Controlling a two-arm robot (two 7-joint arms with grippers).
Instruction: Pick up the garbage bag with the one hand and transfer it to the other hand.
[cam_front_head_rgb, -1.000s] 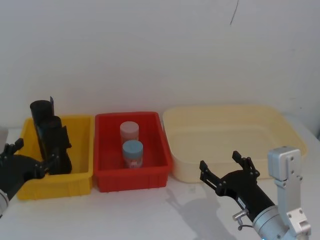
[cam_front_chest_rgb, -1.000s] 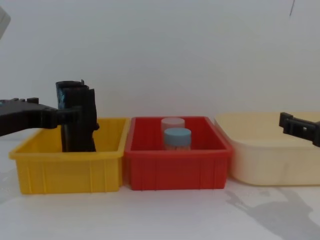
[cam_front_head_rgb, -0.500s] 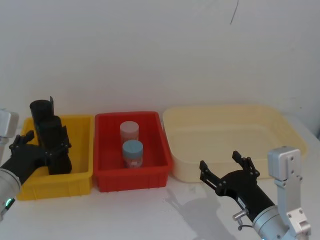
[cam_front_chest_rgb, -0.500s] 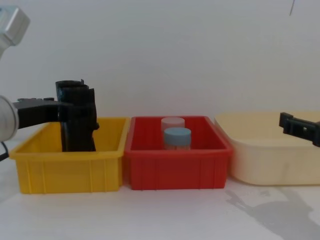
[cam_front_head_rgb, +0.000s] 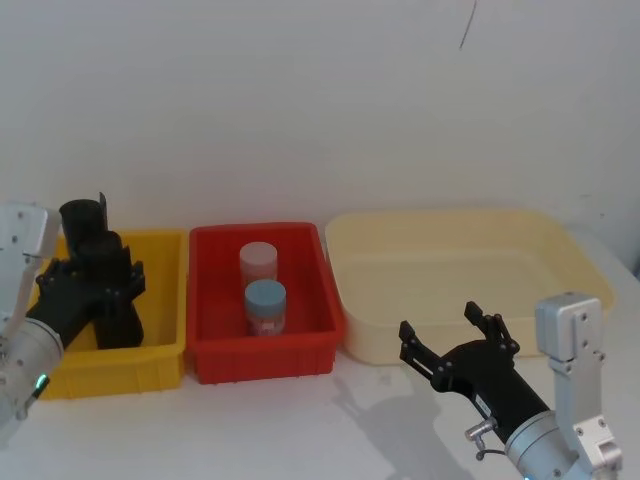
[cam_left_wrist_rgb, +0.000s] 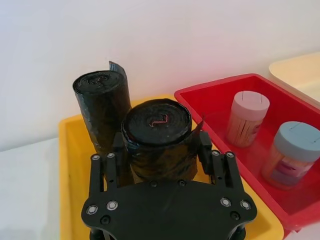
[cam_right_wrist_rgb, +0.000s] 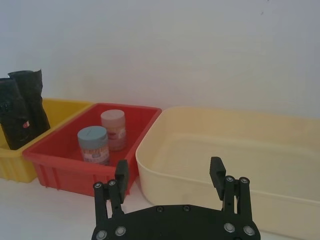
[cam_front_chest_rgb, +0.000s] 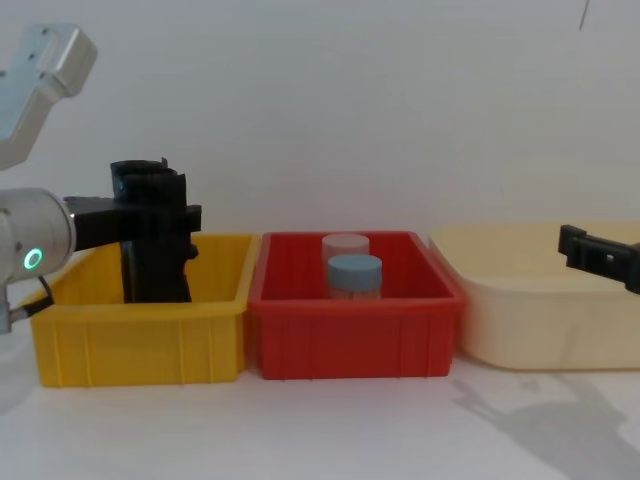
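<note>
Since the left hand sits at the garbage bag in the head view, the step in hand looks like the grasp itself, and it wants a square, centred bite before any lift. The garbage bag stands upright in the yellow bin, with the second roll touching it on the far side. The right hand hovers over the counter in front of the cream tub, spread wide and holding nothing.

From the left wrist view, the left hand is spread with one finger on each flank of the garbage bag, close against the crinkled plastic but not visibly squeezing it. I judge the pinch should close firmly, since the shiny film may slip. It should take the near roll alone, as the second roll stands right behind and could drag along.

From the right wrist view, the right hand has its jaws apart, with the red bin and the cream tub ahead of it.

From the chest view, the garbage bag rises well above the yellow bin, so a straight lift should clear that edge early. Open room lies between the hands, above the red bin and its two jars. That looks a sensible place for the handover, provided the carry passes above the two jars.
</note>
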